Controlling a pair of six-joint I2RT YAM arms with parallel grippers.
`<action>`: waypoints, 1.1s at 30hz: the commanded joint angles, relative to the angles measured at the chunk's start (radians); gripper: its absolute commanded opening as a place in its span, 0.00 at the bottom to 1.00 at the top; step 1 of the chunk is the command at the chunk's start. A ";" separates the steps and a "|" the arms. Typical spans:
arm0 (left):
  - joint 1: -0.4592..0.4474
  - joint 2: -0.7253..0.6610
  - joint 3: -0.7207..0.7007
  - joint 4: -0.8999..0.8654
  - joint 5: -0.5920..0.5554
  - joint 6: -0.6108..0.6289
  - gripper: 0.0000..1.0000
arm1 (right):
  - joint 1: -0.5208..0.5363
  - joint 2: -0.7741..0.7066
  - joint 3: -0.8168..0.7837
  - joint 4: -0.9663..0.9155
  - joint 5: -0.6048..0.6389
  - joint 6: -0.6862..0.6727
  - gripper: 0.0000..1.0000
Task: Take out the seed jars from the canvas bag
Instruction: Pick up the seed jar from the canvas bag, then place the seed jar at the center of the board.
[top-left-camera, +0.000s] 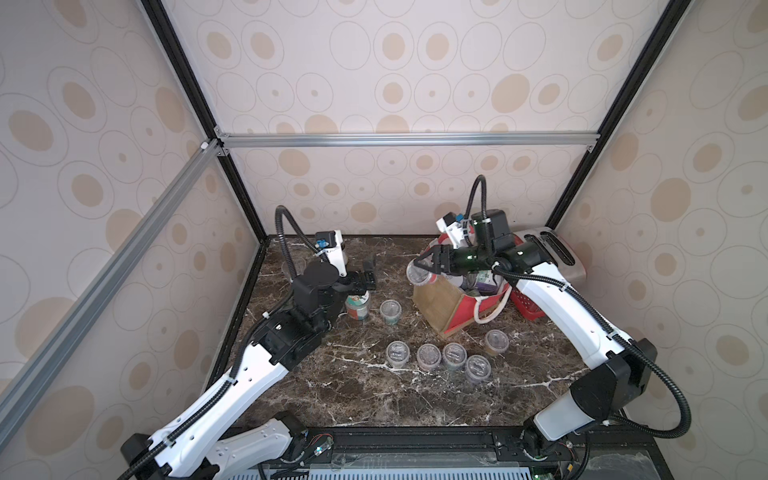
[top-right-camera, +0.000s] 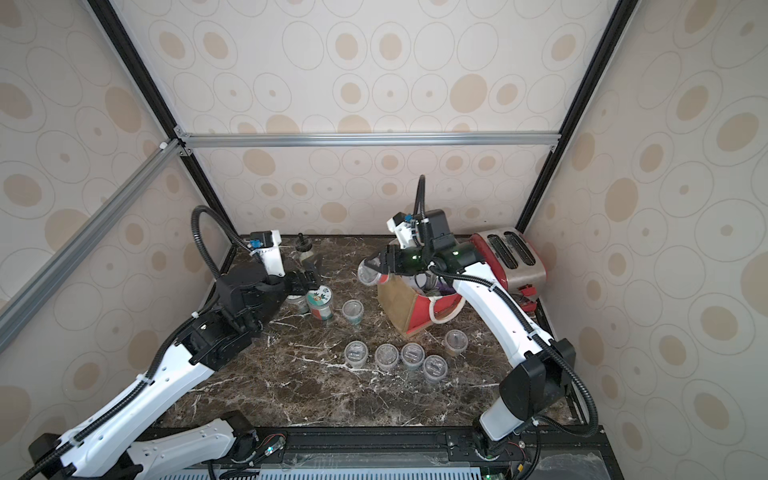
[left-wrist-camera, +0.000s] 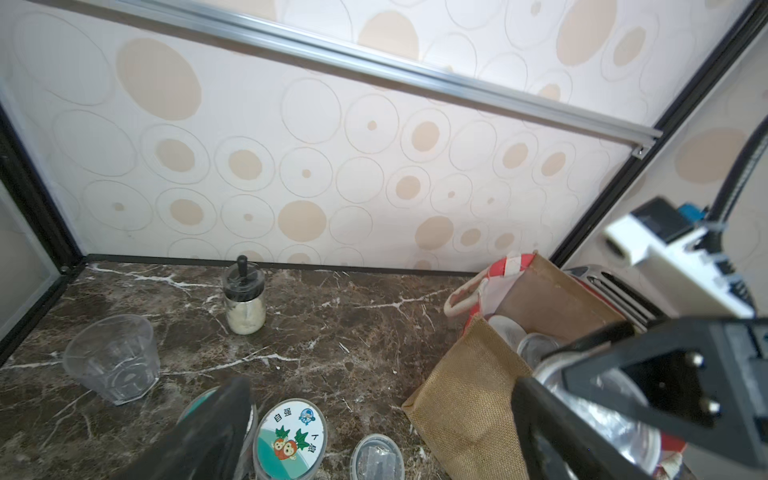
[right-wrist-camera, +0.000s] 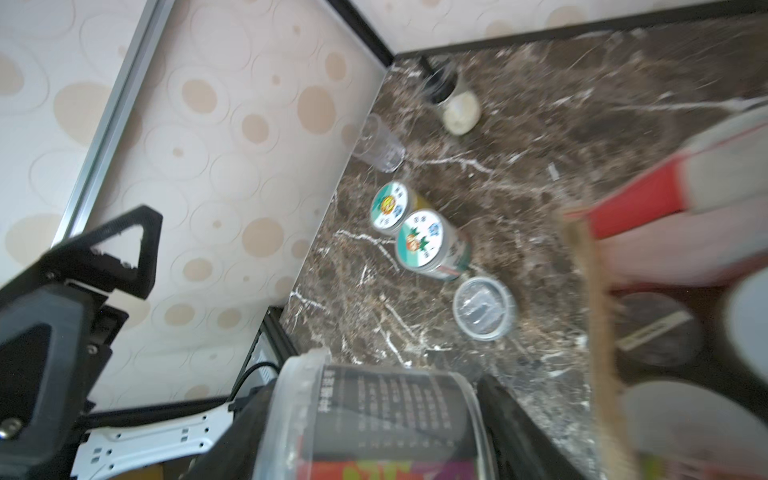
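While the right claw (top-left-camera: 423, 270) grips a clear seed jar (top-right-camera: 368, 272) over the canvas bag's (top-left-camera: 436, 309) left rim, the left claw (top-left-camera: 368, 275) hangs wide open, holding nothing.
The bag stands at the counter's (top-left-camera: 374, 399) right rear, just left of the toaster (top-left-camera: 555, 245) by the right wall, more jars (left-wrist-camera: 536, 349) showing inside. Two picture-lid jars (right-wrist-camera: 419, 243) and one short jar (top-left-camera: 390, 311) sit near the left claw; five short jars (top-left-camera: 454, 355) cluster before the bag. Open marble runs along the counter's front edge.
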 joint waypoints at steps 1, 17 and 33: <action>0.028 -0.054 -0.019 -0.031 -0.014 -0.030 0.98 | 0.096 0.011 -0.047 0.068 0.010 0.062 0.62; 0.040 -0.146 -0.034 -0.015 0.019 -0.039 0.98 | 0.427 0.468 0.028 0.257 0.078 0.198 0.62; 0.040 -0.109 -0.072 0.026 0.037 -0.053 0.98 | 0.450 0.593 -0.016 0.263 0.005 0.238 0.64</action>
